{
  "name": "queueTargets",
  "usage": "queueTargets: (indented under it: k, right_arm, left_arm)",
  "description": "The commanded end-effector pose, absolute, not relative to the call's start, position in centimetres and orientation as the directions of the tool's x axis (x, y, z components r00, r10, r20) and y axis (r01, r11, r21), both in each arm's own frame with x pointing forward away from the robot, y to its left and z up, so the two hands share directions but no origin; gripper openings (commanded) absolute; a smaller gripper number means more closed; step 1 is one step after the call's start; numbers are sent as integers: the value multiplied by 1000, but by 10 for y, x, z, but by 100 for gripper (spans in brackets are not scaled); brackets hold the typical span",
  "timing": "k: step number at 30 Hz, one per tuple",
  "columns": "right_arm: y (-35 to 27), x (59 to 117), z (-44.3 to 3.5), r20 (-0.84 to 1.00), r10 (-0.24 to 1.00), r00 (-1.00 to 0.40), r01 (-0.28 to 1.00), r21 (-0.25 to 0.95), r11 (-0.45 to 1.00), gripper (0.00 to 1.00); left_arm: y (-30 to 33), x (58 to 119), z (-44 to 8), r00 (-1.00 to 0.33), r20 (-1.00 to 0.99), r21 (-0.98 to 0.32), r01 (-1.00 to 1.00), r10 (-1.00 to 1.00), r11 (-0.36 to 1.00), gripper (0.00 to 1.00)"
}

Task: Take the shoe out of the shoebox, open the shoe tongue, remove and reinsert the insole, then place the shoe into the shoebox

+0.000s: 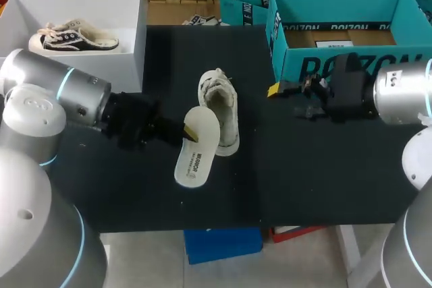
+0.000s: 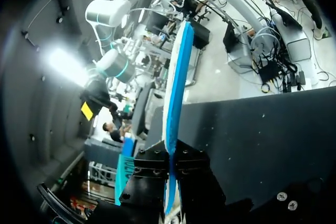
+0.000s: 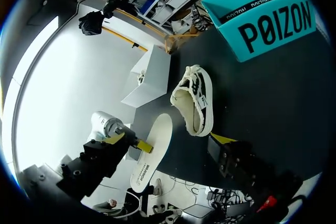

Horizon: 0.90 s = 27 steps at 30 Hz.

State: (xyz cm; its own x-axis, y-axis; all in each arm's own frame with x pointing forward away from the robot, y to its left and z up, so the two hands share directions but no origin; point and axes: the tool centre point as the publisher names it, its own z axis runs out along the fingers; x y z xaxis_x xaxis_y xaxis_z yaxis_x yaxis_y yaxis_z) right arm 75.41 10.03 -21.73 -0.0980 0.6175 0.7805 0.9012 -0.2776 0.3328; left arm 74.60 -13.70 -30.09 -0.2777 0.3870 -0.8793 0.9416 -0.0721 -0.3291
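**Left fingers**, wrist view: these are pinching the insole from both sides. The insole is standing edge-on straight ahead of them. Its gripped part is hidden between the black finger bodies, and the yellow tips are not showing here.

**Head view:** the insole is hanging printed side up over the black counter, held by one long edge. Whether its free end is touching the counter cannot be made out.

**Shoe:** just beyond the left fingers, the pale shoe is resting sole down with its opening facing up. The insole is overlapping one side of it, and the pale lining inside is visible.

**Right fingers**: these are spread wide and gripping nothing. The shoe and insole are lying ahead of them, well apart from the yellow tips.

**Shoebox:** from above, the open teal shoebox is sitting just behind the right fingers, with its right side running out of frame.

**Farthest, past the left arm:** a white box is holding a dark sneaker.
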Motion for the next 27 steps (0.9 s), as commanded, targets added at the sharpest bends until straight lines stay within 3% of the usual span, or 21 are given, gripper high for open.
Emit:
queueTargets:
  k: [1,27]
  right_arm:
    - [93,745,-212,779,620,-94,898,335,-285,100]
    - [92,743,-211,781,618,-87,896,332,-294,100]
  left_arm:
    - [-142,751,-305,-283,-868,-348,933,407,-94,0]
    - [-164,786,-332,-288,-734,-437,894,615,-103,0]
